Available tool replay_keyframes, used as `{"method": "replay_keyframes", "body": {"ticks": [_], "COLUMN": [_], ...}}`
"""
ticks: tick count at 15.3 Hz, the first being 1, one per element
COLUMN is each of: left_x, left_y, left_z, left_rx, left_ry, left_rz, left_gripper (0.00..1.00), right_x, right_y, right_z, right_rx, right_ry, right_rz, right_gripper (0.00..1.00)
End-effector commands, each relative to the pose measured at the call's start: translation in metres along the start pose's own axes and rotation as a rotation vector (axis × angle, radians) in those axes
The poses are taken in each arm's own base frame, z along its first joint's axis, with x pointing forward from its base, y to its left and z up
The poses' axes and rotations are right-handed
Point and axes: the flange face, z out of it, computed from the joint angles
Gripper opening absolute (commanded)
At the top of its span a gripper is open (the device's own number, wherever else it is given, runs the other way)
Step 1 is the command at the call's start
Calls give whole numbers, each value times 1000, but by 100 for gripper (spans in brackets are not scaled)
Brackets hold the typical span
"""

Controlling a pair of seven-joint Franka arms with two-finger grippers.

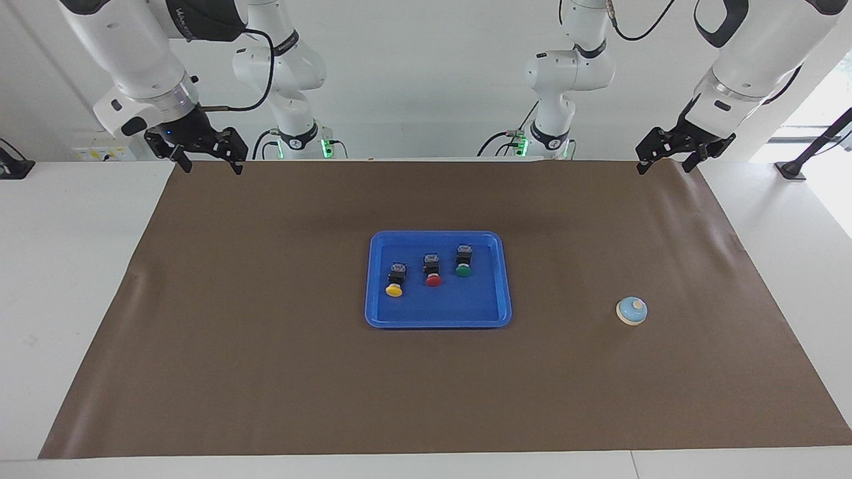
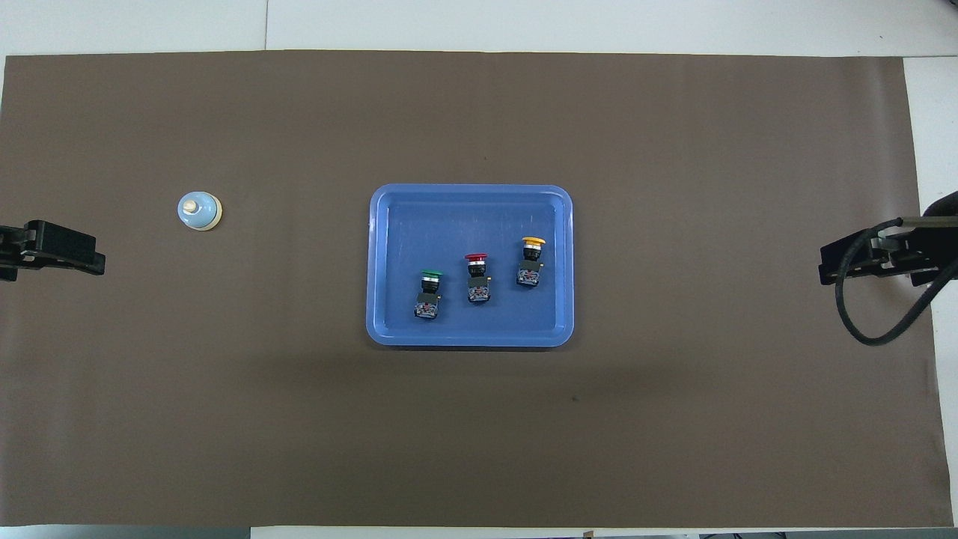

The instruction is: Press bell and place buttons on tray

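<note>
The blue tray lies mid-table; it also shows in the overhead view. In it lie the yellow button, the red button and the green button, in a row; they also show in the overhead view as the yellow, the red and the green. The light-blue bell stands alone toward the left arm's end. My right gripper is open and empty, raised over the mat's edge at its own end. My left gripper is open and empty, waiting over the mat's edge at its end.
A brown mat covers the white table. A black cable loop hangs from the right wrist.
</note>
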Motion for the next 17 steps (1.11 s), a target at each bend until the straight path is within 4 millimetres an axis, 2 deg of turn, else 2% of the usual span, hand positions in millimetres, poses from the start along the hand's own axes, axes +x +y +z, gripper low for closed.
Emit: {"method": "replay_keyframes", "body": {"ticks": [1, 4, 9, 10, 11, 12, 14, 17], "left_x": [-2, -2, -7, -7, 0, 2, 15, 53], "left_y": [-2, -2, -1, 4, 6, 6, 0, -18], "left_z": [-4, -4, -2, 6, 5, 8, 26, 62], "left_rx": [-10, -10, -8, -1, -1, -3, -2, -1], "left_ry": [-8, -8, -28, -20, 44, 52, 49, 76], "left_rz": [-12, -12, -20, -15, -11, -10, -21, -44], "left_gripper": [100, 100, 100, 99, 34, 0, 0, 0], "right_x": [1, 0, 0, 0, 0, 0, -3, -4], "right_y": [1, -11, -12, -11, -11, -11, -15, -14], "right_z": [1, -6, -7, -7, -7, -7, -6, -6], "right_rx": [19, 14, 15, 16, 16, 16, 12, 12], "right_ry": [8, 9, 6, 6, 7, 9, 13, 4], "right_rz": [-37, -83, -102, -100, -100, -102, -97, -98], "right_gripper": [100, 100, 100, 100, 100, 100, 100, 100]}}
